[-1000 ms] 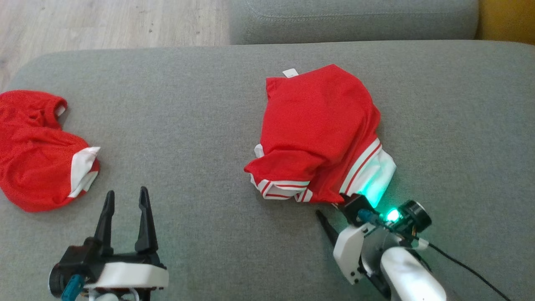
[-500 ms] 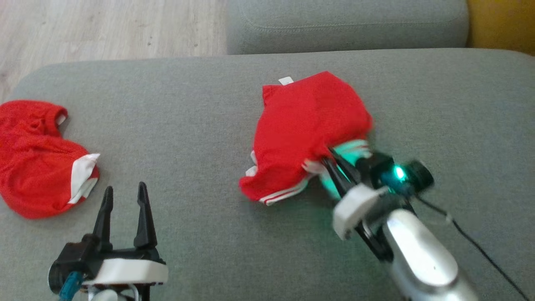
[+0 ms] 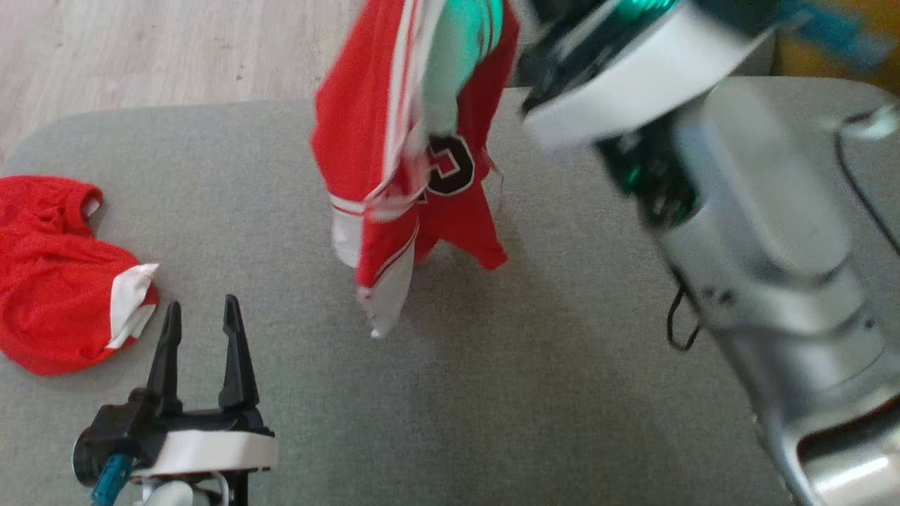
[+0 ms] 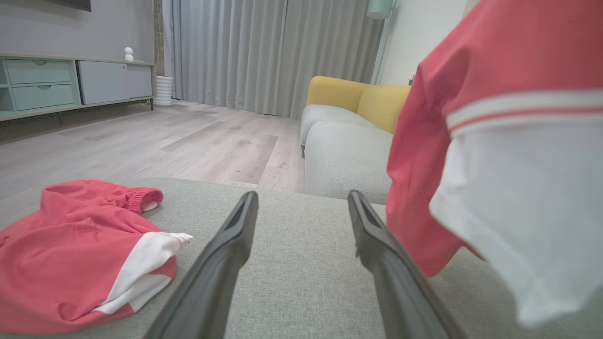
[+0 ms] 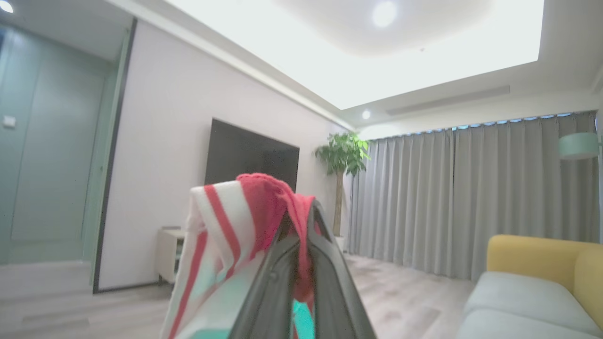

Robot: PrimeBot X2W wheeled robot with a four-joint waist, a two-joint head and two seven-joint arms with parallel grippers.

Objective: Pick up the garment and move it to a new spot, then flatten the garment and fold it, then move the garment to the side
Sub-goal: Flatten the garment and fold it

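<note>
A second ago the red jersey (image 3: 383, 133) lay bunched on the grey sofa seat (image 3: 527, 393), with the right gripper (image 5: 299, 212) at its hem. Now that gripper's fingers are clenched on the cloth and raised, so the jersey hangs in the air above the middle of the seat. It dangles long and narrow: red cloth, white panels edged with red-and-white stripes, a black white-outlined figure partly showing, and green light tinting its top. Its lowest white corner comes close to the seat; I cannot tell whether it touches. The left gripper (image 3: 201, 313) sits at the lower left, fingers spread and empty, near crumpled red shorts (image 3: 49, 281).
</note>
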